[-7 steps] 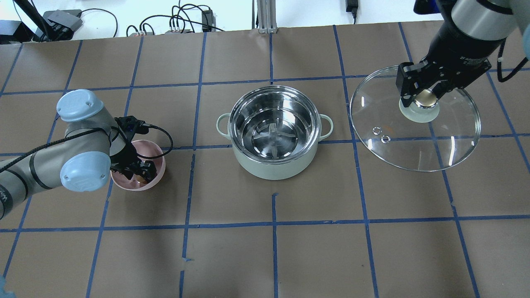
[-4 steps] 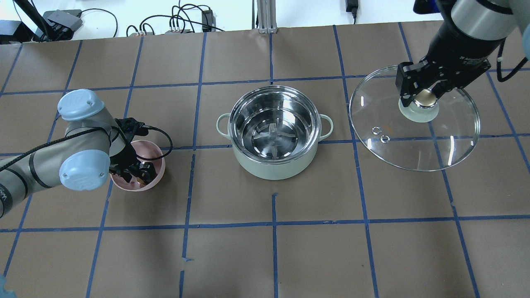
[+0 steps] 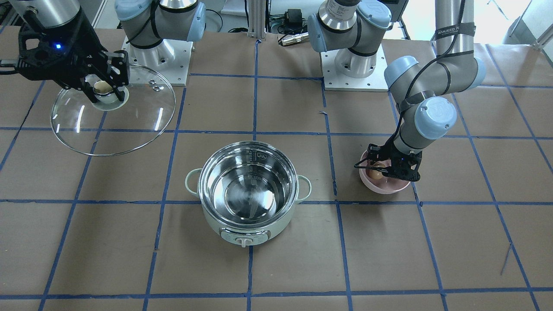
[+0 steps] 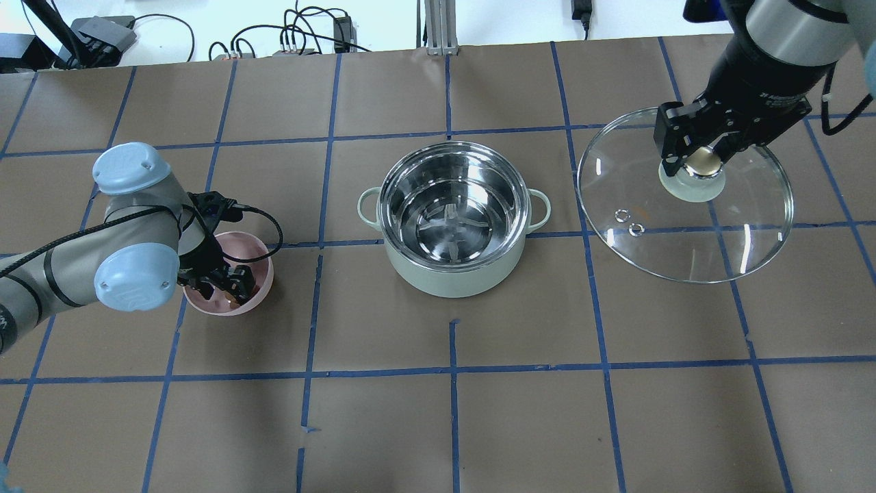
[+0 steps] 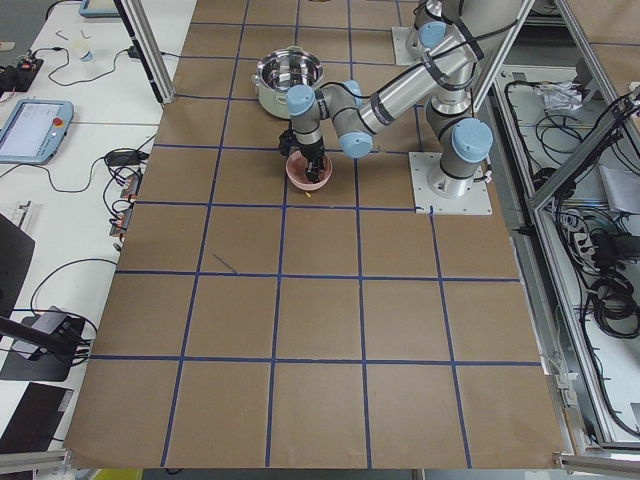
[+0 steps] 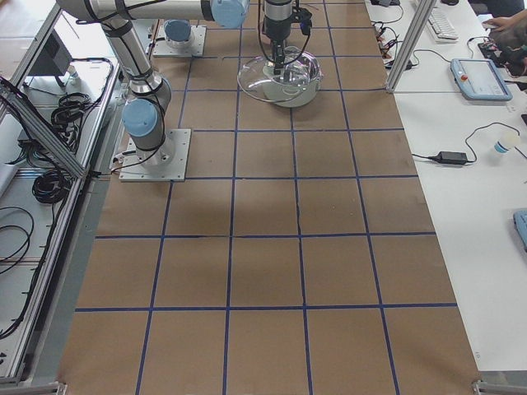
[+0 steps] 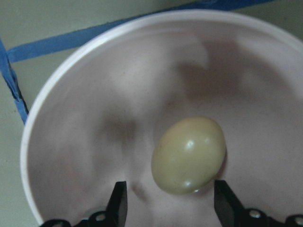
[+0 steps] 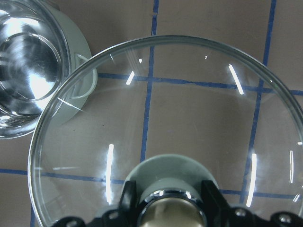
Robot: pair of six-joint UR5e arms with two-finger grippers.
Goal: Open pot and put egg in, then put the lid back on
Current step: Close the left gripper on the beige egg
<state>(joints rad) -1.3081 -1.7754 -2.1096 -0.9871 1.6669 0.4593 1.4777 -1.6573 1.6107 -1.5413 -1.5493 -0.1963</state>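
The mint-green pot (image 4: 452, 282) stands open and empty at the table's middle, its knob facing the front camera (image 3: 244, 241). The brown egg (image 7: 189, 156) lies in a pink bowl (image 4: 264, 267) to the pot's left. My left gripper (image 7: 170, 205) is open and down inside the bowl, its fingers on either side of the egg's near end. In the front view the egg (image 3: 376, 175) shows beside the left gripper (image 3: 384, 172). My right gripper (image 4: 701, 161) is shut on the beige knob of the glass lid (image 4: 684, 233) and holds it to the pot's right.
The table is brown paper with a blue tape grid. Both robot bases (image 3: 354, 69) stand on the robot's side of the table. Cables and power boxes (image 4: 102, 31) lie beyond its opposite edge. The lid's rim (image 8: 61, 109) overlaps the pot's handle in the right wrist view.
My left arm has shifted slightly over the pink bowl, with the gripper still inside it. The right gripper and the lid have stayed in place.
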